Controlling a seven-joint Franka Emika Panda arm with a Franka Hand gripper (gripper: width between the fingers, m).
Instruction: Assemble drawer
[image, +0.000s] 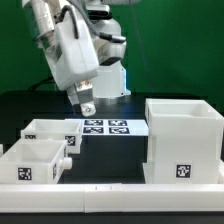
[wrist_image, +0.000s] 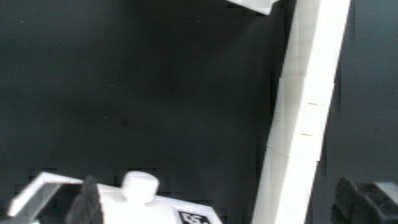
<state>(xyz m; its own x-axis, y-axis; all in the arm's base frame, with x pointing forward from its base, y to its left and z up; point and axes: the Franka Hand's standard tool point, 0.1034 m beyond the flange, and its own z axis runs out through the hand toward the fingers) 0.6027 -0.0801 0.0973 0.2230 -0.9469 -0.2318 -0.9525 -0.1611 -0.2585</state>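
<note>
The drawer's large boxy casing (image: 185, 135) stands at the exterior view's right with a tag on its front. Two knobbed trays sit at the left: one further back (image: 50, 130), one nearer the front (image: 30, 162) with a tag. My gripper (image: 85, 104) hangs open and empty above the table, just to the right of the back tray and clear of it. In the wrist view the gripper (wrist_image: 217, 202) shows dark fingers (wrist_image: 63, 200) set wide apart, with a tray's knob (wrist_image: 139, 186) and its tag (wrist_image: 192, 215) between them, lower down.
The marker board (image: 105, 126) lies flat behind the gripper, between the trays and the casing. A low white bar (image: 110, 188) runs along the front of the table. A long white strip (wrist_image: 302, 100) crosses the wrist view over the dark table.
</note>
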